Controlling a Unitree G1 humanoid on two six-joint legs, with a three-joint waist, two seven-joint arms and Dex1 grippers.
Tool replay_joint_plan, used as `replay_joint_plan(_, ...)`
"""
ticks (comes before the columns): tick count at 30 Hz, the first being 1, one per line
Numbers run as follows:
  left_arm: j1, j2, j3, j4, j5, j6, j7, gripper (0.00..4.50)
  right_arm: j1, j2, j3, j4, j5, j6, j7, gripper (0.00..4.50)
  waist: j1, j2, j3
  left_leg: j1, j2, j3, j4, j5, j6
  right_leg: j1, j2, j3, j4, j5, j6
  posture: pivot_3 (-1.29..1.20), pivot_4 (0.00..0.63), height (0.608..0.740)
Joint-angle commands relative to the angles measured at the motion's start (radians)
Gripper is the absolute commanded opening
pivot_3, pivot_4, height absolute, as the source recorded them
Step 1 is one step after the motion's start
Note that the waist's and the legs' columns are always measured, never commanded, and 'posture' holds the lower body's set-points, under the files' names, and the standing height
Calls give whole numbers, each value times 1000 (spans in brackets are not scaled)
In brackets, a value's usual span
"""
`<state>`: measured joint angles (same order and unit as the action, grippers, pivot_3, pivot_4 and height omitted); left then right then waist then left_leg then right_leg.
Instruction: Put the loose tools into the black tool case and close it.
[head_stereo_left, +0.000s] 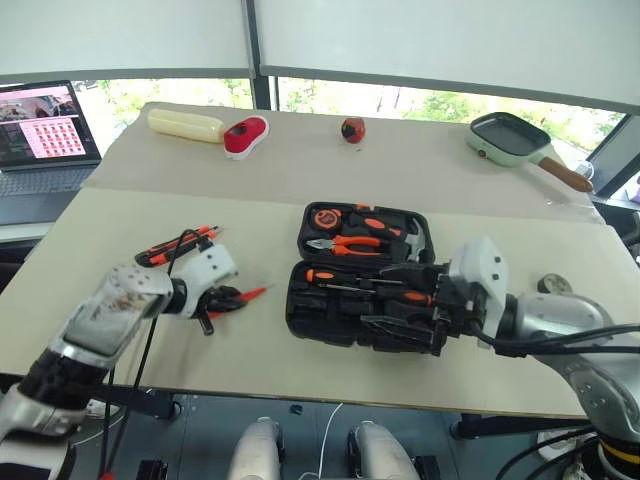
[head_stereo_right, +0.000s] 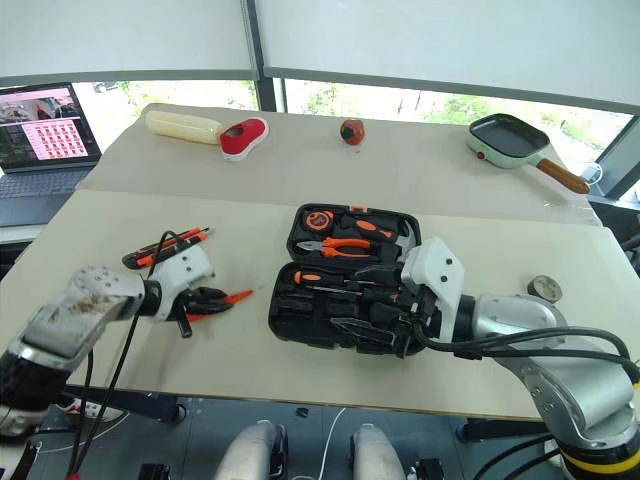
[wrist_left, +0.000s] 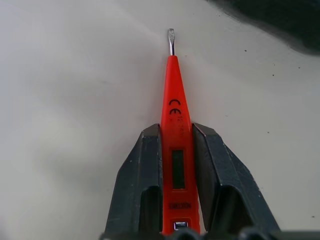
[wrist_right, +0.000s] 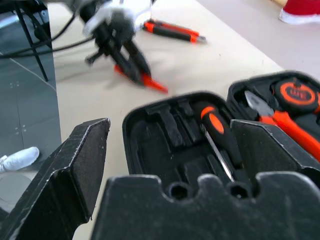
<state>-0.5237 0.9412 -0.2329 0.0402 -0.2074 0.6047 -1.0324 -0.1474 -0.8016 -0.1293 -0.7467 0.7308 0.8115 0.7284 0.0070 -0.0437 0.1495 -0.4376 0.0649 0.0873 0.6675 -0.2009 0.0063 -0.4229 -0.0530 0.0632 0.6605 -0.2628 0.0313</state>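
The black tool case (head_stereo_left: 297, 305) lies open mid-table, with orange pliers, a tape measure and a screwdriver in its slots. Left of the case, low over the table, my left gripper (head_stereo_left: 226, 297) is shut on the slim orange tester screwdriver (wrist_left: 174, 107). Its metal tip points toward the case. Both pads (wrist_left: 142, 170) press on the tester's sides. Two orange-and-black loose tools (head_stereo_left: 180, 243) lie side by side on the table behind the left gripper. My right gripper (wrist_right: 180, 150) hovers open over the case's near half, holding nothing. A small dark round roll (head_stereo_right: 545, 288) sits right of the case.
A laptop (head_stereo_left: 45, 130) stands at the far left. On the back table are a cream cylinder (head_stereo_left: 185, 124), a red-and-white shoe, a small red round object (head_stereo_left: 352, 129) and a green frying pan (head_stereo_left: 510, 138). The table's front edge runs just below both grippers.
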Motion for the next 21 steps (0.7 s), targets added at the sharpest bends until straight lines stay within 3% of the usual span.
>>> replay_joint_plan(1,-203,2,18,138,13,-238,-195,417,56,-37,-69,-26,1,-34,26,4500,7,-1,1,-1,0,0,0,0,0,0,0,0,-1,0,0,0,150,740)
replay_joint_plan(5,-383,-100,-39,211,21,-280,-319,417,102,-43,-98,-18,-5,-47,21,4500,18,-1,1,-4,-4,0,2,0,1,2,-3,-1,-5,1,4,0,150,740)
replay_joint_plan(10,-440,-234,-181,130,64,-269,-434,417,130,-28,-119,-33,5,-43,-13,4500,6,-1,0,-4,-5,0,2,-1,2,2,-5,1,-5,1,6,0,150,740)
replay_joint_plan(13,-443,-272,-258,79,109,-197,-456,417,161,-26,-136,-53,13,-39,-29,4500,-2,-1,1,-5,-5,-1,2,-1,2,1,-4,1,-4,1,6,0,150,740)
replay_joint_plan(17,-468,-389,-295,116,171,-97,-336,417,195,-16,-162,-73,28,-34,-55,4500,-6,-1,1,-5,-5,-3,3,-1,2,1,-3,2,-3,1,6,0,150,740)
replay_joint_plan(21,-460,-412,-342,111,217,-109,-347,417,216,-5,-171,-90,33,-32,-76,4500,-5,-1,1,-6,-6,-4,5,-1,2,2,-3,1,-3,1,7,0,150,740)
